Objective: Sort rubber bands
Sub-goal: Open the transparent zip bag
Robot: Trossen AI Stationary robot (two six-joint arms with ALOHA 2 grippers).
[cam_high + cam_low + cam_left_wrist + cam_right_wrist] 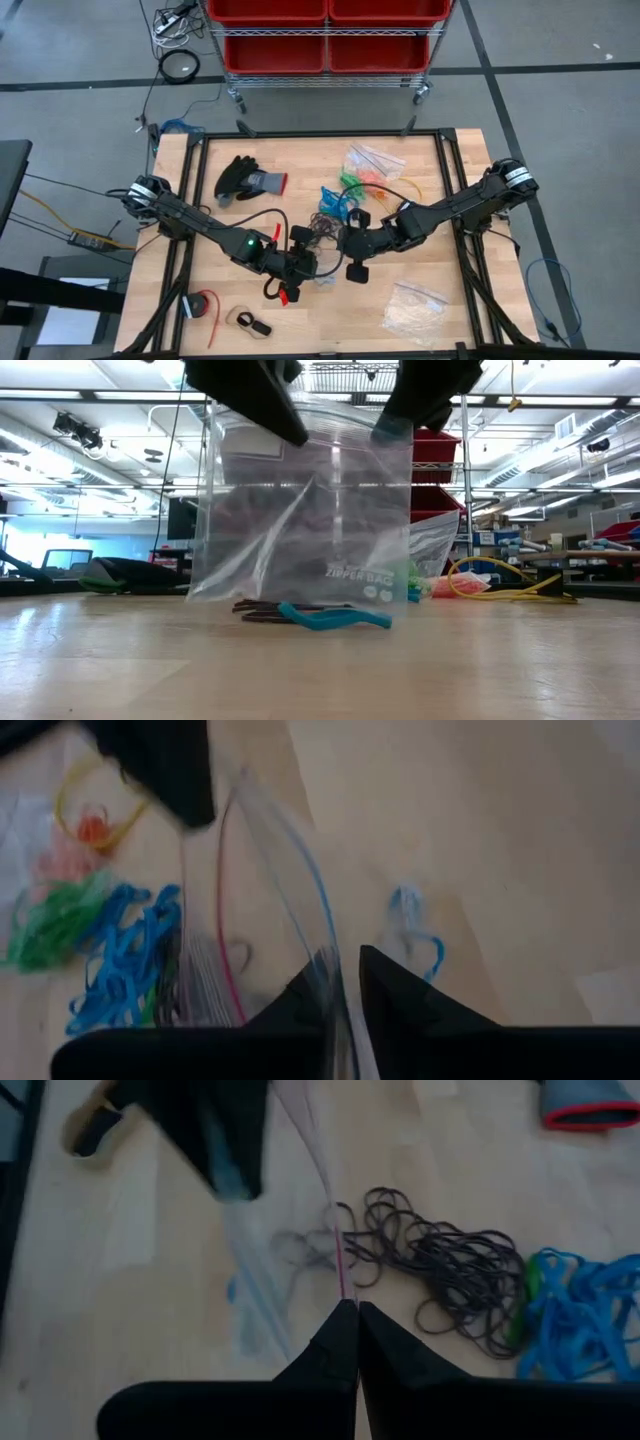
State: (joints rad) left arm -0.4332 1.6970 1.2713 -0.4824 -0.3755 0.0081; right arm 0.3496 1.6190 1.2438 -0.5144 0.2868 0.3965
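A clear zipper bag point(300, 510) hangs over the table's middle, held up between my left gripper point(345, 995) and my right gripper point(357, 1315), only the right one shut on its top rim. In the high view the two grippers, left point(312, 262) and right point(345, 245), meet there. Rubber bands lie in loose heaps on the wood just beyond the bag: black point(450, 1270), blue point(120, 950), green point(50, 920) and orange point(90, 825). A blue band point(335, 618) and some black bands point(270, 608) lie by the bag's lower edge. My left gripper has the bag's top rim point(330, 970) between its two fingers, which stand a little apart. The fingers slant down from the table's left. The bag hangs below them, mouth up. My right gripper pinches the bag's top rim at its pink zipper line point(345, 1285) between its two fingertips, slanting down from the table's right. The bag hangs below, and its lower edge point(300, 598) is just at the table.
A black and grey glove point(250, 180) lies far left. A clear bag of whitish pieces point(415, 310) lies near right, and more clear bags point(375, 160) far right, beside a yellow cable point(400, 190). A red roll point(203, 305) sits near left. A cart of red bins point(325, 40) stands beyond the far edge.
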